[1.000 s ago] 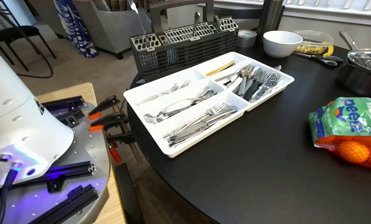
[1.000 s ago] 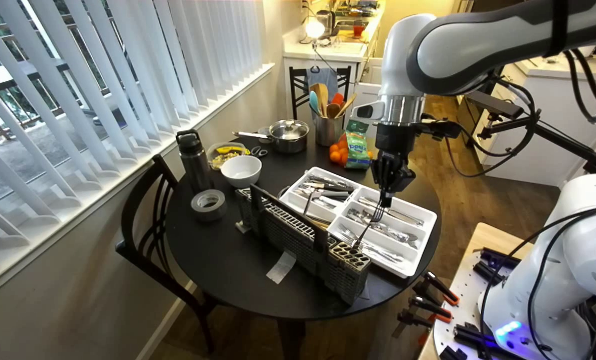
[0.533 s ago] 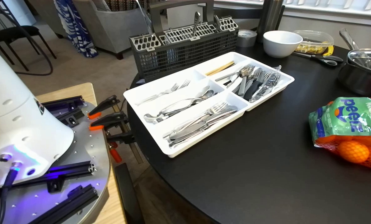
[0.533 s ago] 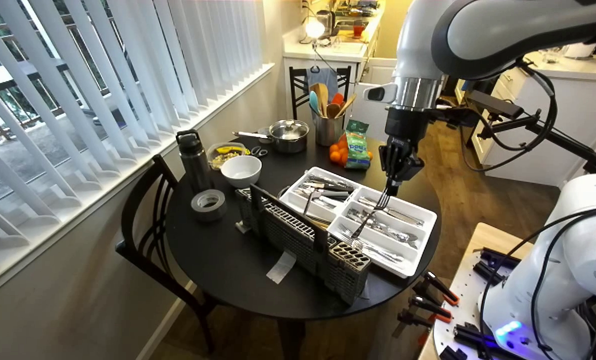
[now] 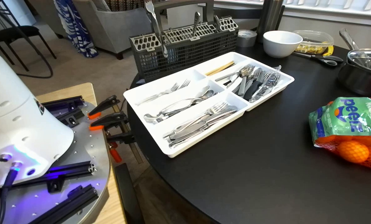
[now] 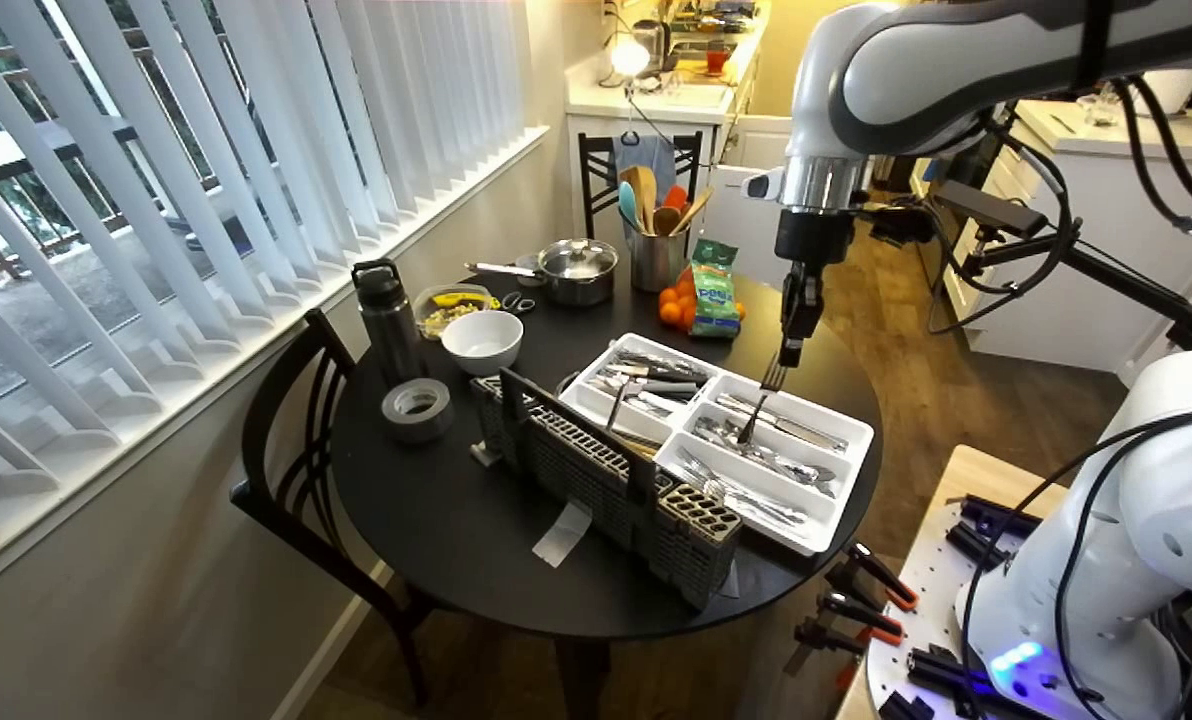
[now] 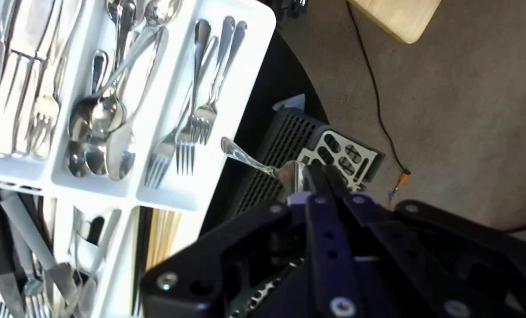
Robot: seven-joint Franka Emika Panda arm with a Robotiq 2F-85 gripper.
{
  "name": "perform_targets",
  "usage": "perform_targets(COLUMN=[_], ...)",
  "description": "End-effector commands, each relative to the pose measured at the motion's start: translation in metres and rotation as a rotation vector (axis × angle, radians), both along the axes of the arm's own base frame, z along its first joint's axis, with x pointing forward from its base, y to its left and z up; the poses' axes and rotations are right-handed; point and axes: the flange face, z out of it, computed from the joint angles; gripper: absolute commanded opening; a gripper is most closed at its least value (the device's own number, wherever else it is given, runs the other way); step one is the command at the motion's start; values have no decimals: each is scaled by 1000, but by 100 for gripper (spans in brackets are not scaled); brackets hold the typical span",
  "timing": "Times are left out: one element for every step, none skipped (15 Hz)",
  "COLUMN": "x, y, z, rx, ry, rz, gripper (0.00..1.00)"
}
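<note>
My gripper (image 6: 790, 350) is shut on a silver fork (image 6: 756, 415), gripping it at the tine end. The handle hangs down at a slant. In an exterior view the fork (image 5: 157, 26) shows in front of the grey cutlery basket (image 5: 188, 51), out of its cells, with the gripper out of frame. In the wrist view the fork handle (image 7: 249, 157) points left from the fingertips (image 7: 327, 176), toward the tray's edge. The white cutlery tray (image 5: 148, 91) lies beside the basket. Its compartments hold forks (image 7: 192, 128), spoons (image 7: 106, 115), knives (image 7: 20, 88) and chopsticks (image 5: 219, 68).
The basket's tall handle (image 5: 156, 18) stands up, with another utensil (image 5: 195, 23) upright in it. A white bowl (image 6: 483, 341), tape roll (image 6: 417, 410), bottle (image 6: 388, 320), lidded pot (image 6: 578, 272), utensil holder (image 6: 658, 260) and mandarin bag (image 6: 714, 290) stand around the table.
The fork has moved over toward the tray. The gripper has turned and shifted with it. Tray and basket have not moved.
</note>
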Motion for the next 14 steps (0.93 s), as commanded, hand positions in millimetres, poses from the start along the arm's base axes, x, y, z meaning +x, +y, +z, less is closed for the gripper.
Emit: perform_targets(x=[24, 28, 32, 36, 40, 43, 45, 47, 48, 48, 49, 50, 50, 49], y=[-28, -31, -34, -35, -35, -34, -31, -29, -26, -23, -22, -20, -19, -19], z=[-31, -40, -49, -57, -64, -69, -75, -79, -83, -86, -89, -94, -97, -103], rx=[-3, 5, 4, 9, 15, 22, 30, 37, 47, 60, 69, 75, 75, 66], ry=[136, 167, 191, 217, 238, 257, 279, 299, 323, 352, 374, 401, 422, 458], rz=[-130, -148, -165, -176, -183, -185, -181, -178, -171, -164, -159, -155, -153, -143], gripper=[1, 1, 1, 1, 1, 1, 1, 1, 1, 1, 1, 2, 2, 2])
